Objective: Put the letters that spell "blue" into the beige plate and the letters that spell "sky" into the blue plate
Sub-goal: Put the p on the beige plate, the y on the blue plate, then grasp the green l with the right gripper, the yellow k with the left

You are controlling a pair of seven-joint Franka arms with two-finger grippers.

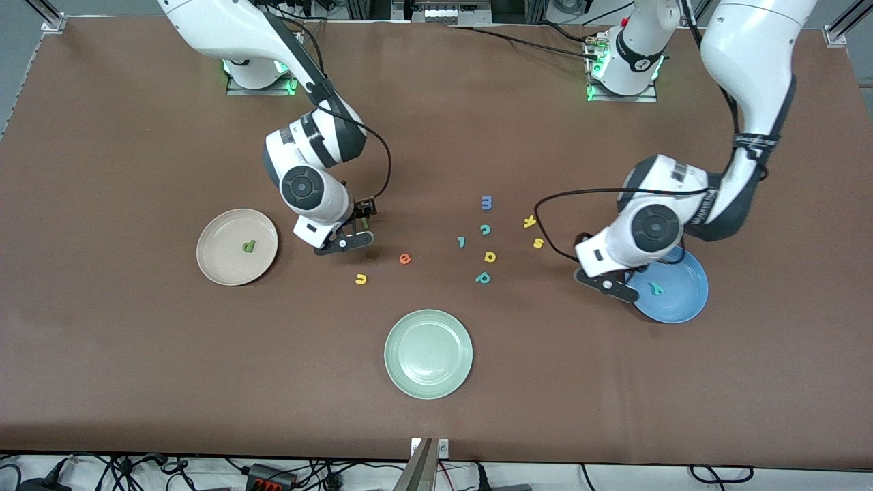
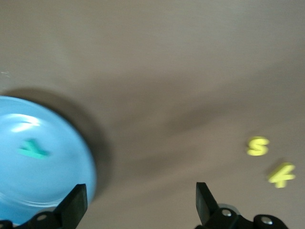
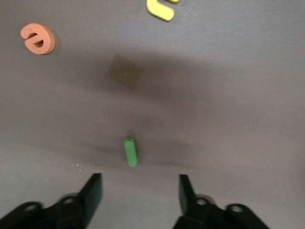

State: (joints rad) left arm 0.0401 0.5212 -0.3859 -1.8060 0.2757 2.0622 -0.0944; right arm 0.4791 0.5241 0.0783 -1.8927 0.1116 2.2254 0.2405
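Observation:
A green "d" [image 1: 249,246] lies in the beige plate [image 1: 218,262]. My right gripper [image 1: 361,226] [image 3: 139,191] is open, low over the table beside that plate, nothing between its fingers. A green "l" [image 3: 131,151] lies on the table just ahead of its fingertips. The orange "e" [image 1: 405,258] [image 3: 38,38] and yellow "u" [image 1: 361,278] [image 3: 159,9] lie nearer the front camera. The teal "y" [image 1: 656,288] [image 2: 32,149] lies in the blue plate [image 1: 685,300] [image 2: 47,181]. My left gripper [image 1: 614,286] [image 2: 138,202] is open and empty at that plate's rim. Yellow "k" [image 1: 530,221] [image 2: 281,175] and "s" [image 1: 538,243] [image 2: 258,146] lie on the table.
A pale green plate [image 1: 428,353] sits near the table's front edge. Mid-table lie a purple "m" [image 1: 487,202], a teal "c" [image 1: 485,229], a small teal "l" [image 1: 462,241], a yellow "a" [image 1: 490,256] and a teal bowl-and-stem letter [image 1: 483,277].

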